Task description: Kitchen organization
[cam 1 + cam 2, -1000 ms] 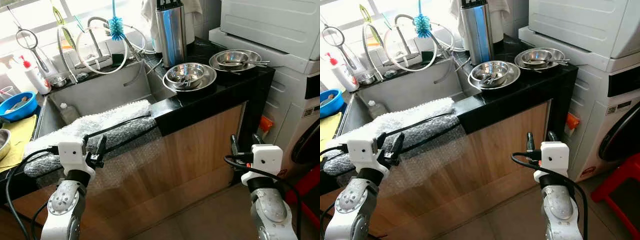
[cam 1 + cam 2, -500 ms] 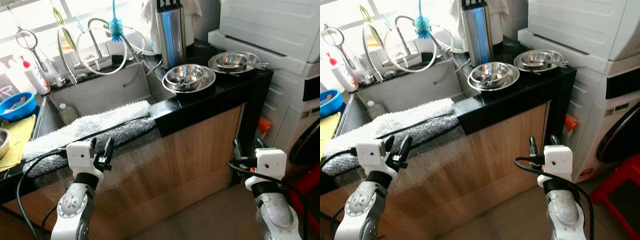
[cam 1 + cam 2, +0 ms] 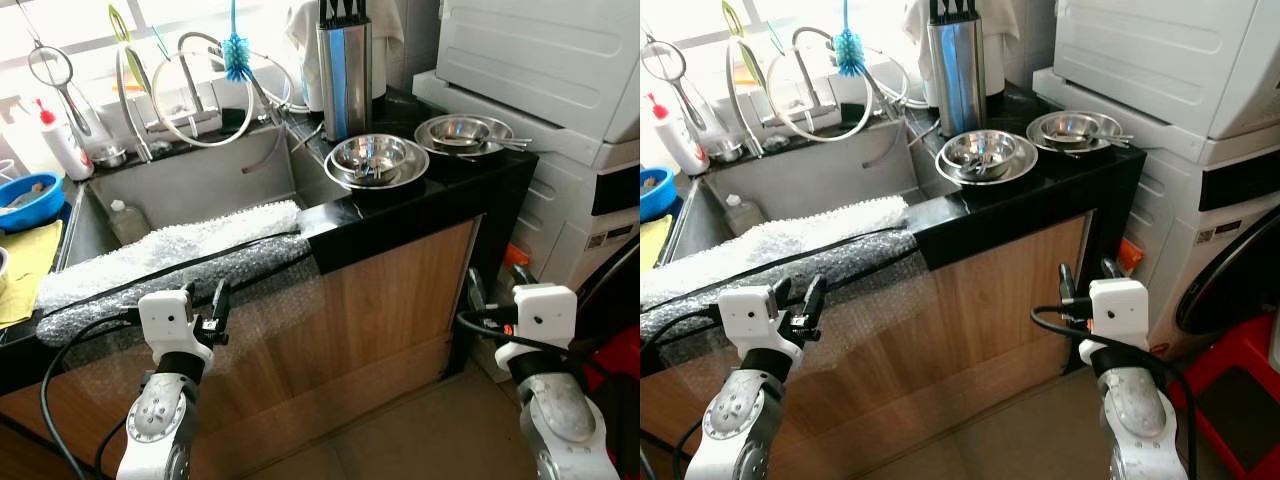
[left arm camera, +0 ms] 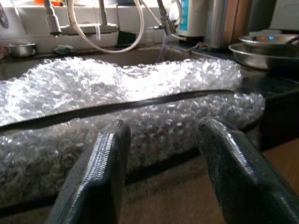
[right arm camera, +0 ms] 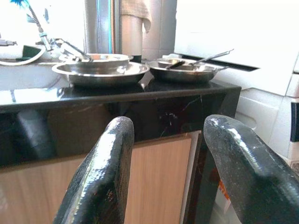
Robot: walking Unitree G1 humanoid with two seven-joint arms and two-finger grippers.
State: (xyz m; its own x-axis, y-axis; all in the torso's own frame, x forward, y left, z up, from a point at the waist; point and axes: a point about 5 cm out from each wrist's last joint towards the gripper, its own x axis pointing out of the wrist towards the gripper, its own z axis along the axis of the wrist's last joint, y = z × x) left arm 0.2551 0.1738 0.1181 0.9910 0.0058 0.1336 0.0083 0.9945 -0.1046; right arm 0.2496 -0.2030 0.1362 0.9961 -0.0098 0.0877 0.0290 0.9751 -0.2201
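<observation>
We judge the organizing barely begun: our left gripper (image 3: 210,310) and right gripper (image 3: 1081,288) both hang spread and empty below the table (image 3: 420,205). The steel bowls (image 3: 376,160) sit untouched on its far right, beside the sink (image 3: 200,185).

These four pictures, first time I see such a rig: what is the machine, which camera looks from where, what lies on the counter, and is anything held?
It is a humanoid robot with two silver arms. The two wide pictures come from its head, looking down at a kitchen counter. The other two come from cameras on each wrist, looking along two black fingers. The left gripper hangs before the bubble wrap draped over the sink edge. The right gripper hangs before the wooden cabinet front. Both are open and hold nothing. On the black counter stand two sets of steel bowls and a knife block.
</observation>
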